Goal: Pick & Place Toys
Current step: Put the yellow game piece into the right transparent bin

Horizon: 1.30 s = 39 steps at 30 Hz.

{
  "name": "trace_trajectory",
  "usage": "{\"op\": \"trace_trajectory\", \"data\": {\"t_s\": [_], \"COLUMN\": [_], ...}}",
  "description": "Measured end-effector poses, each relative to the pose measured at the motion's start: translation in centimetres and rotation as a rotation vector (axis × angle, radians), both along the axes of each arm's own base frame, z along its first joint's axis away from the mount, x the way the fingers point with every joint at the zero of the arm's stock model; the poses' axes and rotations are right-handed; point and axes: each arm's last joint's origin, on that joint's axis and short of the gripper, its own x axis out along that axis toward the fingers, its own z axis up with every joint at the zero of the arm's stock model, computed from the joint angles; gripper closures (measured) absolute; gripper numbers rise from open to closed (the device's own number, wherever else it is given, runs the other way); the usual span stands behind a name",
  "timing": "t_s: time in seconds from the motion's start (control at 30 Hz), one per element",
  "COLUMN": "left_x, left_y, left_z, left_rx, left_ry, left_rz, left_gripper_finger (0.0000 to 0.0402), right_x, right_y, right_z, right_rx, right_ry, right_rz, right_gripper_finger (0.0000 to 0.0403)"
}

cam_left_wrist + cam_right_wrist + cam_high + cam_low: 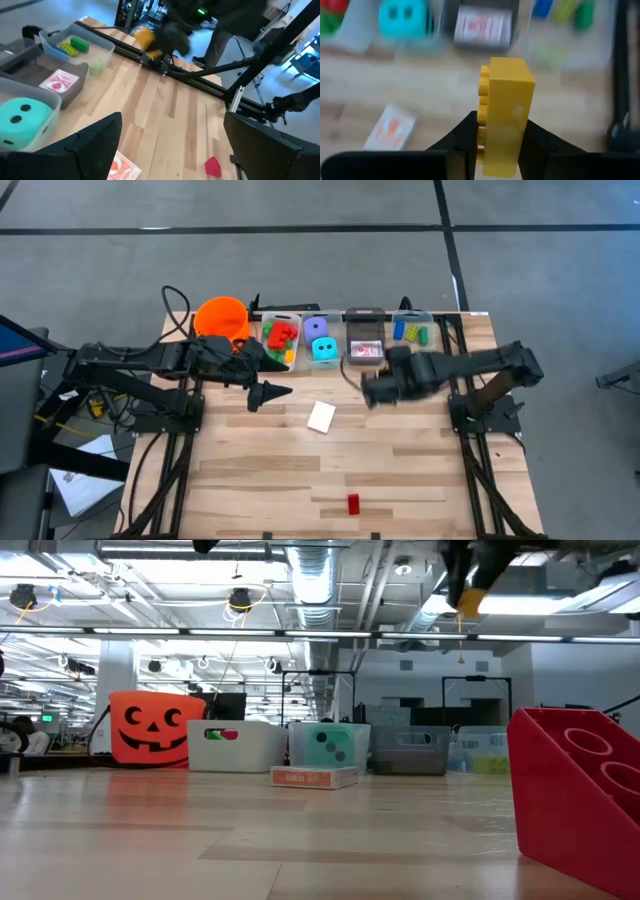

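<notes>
Yellow brick (506, 117) in R gripper (497, 142)

Red brick (353, 502) (near edge), white card (321, 417)

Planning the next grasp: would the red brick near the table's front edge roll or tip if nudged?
The red brick looks blocky with flat faces, so it would probably slide, not roll. It appears to be rigid plastic, likely light. In the low view it seems to rest flat, so it probably wouldn't tip.
</notes>
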Motion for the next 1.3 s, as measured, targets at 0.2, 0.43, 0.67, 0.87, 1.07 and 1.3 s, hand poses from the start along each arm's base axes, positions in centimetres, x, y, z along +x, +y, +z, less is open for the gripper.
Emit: {"op": "trace_trajectory", "data": {"t_s": [0.2,0.43,0.67,0.87,1.07,1.3], "left_x": [0.0,0.0,-0.1,-0.1,-0.1,-0.1], "left_y": [0.6,2.1,3.4,3.5,3.5,3.5], "left_z": [0.0,0.0,0.0,0.0,0.0,0.0], "left_rx": [0.008,0.01,0.005,0.003,0.001,-0.038], "left_ry": [0.0,0.001,0.0,0.0,0.0,-0.005], "left_rz": [0.027,0.093,0.159,0.161,0.16,0.169], "left_gripper_finger": [0.0059,0.0059,0.0059,0.0059,0.0059,0.0059], "right_x": [0.2,-0.5,-2.4,-3.8,-4.3,-4.3], "right_y": [-7.2,-15.0,-19.9,-21.8,-22.5,-22.5], "right_z": [0.1,-0.2,-0.4,-0.5,-0.7,-0.7], "right_rx": [-0.165,-0.161,-0.089,-0.002,0.078,0.08], "right_ry": [0.168,0.302,0.331,0.322,0.282,0.296], "right_rz": [0.021,0.037,0.005,0.007,0.026,0.047], "right_gripper_finger": [0.0307,0.0306,0.0306,0.0306,0.0304,0.0255]}}
